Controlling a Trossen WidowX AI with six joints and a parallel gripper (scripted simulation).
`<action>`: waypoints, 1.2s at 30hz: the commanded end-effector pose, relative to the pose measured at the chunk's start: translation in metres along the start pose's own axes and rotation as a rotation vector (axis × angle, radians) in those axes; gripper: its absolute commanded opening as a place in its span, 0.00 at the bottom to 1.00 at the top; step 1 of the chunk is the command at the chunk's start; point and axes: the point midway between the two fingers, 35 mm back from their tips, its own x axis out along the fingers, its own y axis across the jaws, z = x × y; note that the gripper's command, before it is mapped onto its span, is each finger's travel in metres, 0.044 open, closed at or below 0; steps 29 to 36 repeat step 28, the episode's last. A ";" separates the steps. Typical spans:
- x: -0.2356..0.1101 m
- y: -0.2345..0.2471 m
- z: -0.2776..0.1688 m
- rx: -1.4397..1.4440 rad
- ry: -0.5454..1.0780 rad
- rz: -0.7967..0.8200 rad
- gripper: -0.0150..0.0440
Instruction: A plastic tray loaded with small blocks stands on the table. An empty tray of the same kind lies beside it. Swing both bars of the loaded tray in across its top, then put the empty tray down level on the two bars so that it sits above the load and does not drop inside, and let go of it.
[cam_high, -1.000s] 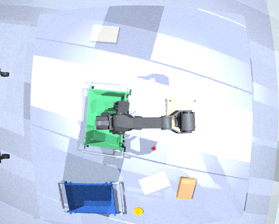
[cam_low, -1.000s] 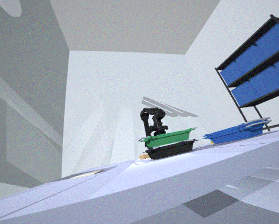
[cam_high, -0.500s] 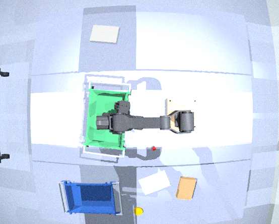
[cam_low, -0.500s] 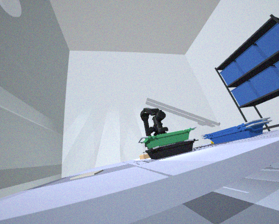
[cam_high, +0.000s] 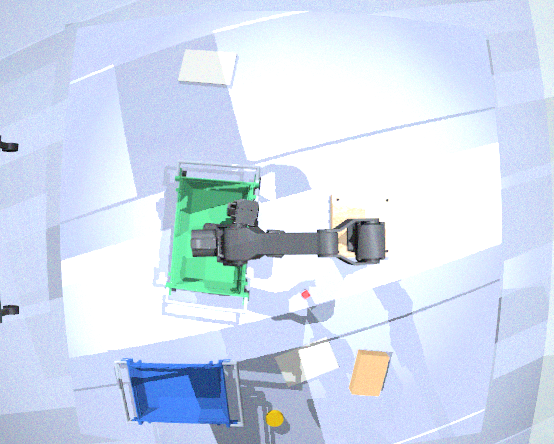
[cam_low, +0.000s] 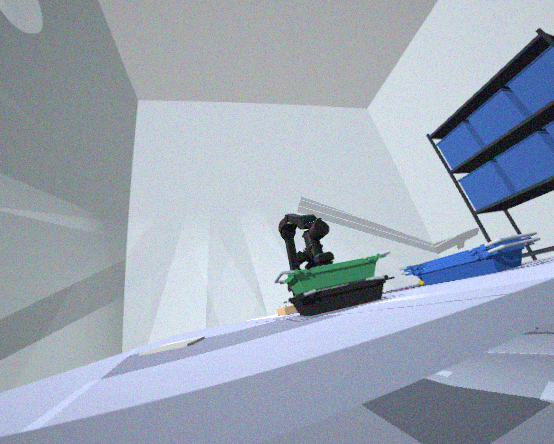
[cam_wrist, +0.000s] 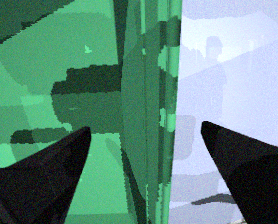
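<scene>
The empty green tray (cam_high: 174, 240) (cam_low: 335, 274) (cam_wrist: 142, 90) sits above the black tray (cam_low: 345, 298), roughly parallel to its rim in the exterior view and not sunk inside. The black tray's load is hidden, and its bars are largely hidden under the green tray. The green tray's own wire bars, one (cam_high: 217, 164) at its upper end and one (cam_high: 200, 310) at its lower end in the top view, are swung outward. My gripper (cam_wrist: 146, 129) is open. Its fingers stand apart on either side of the green tray's long wall, with a gap on both sides.
A blue tray (cam_high: 131, 395) (cam_low: 465, 265) with grey bars stands nearby. A yellow disc (cam_high: 274, 418), an orange block (cam_high: 369, 373), a white plate (cam_high: 320, 362), a small red cube (cam_high: 306, 294) and a pale plate (cam_high: 207, 67) (cam_low: 170, 346) lie around. A wooden board (cam_high: 345, 205) is under the arm.
</scene>
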 end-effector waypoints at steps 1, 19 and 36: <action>0.000 0.000 0.000 0.000 0.000 0.000 1.00; -0.059 0.006 0.000 0.001 0.003 -0.002 1.00; -0.107 0.001 0.001 0.002 0.004 -0.004 1.00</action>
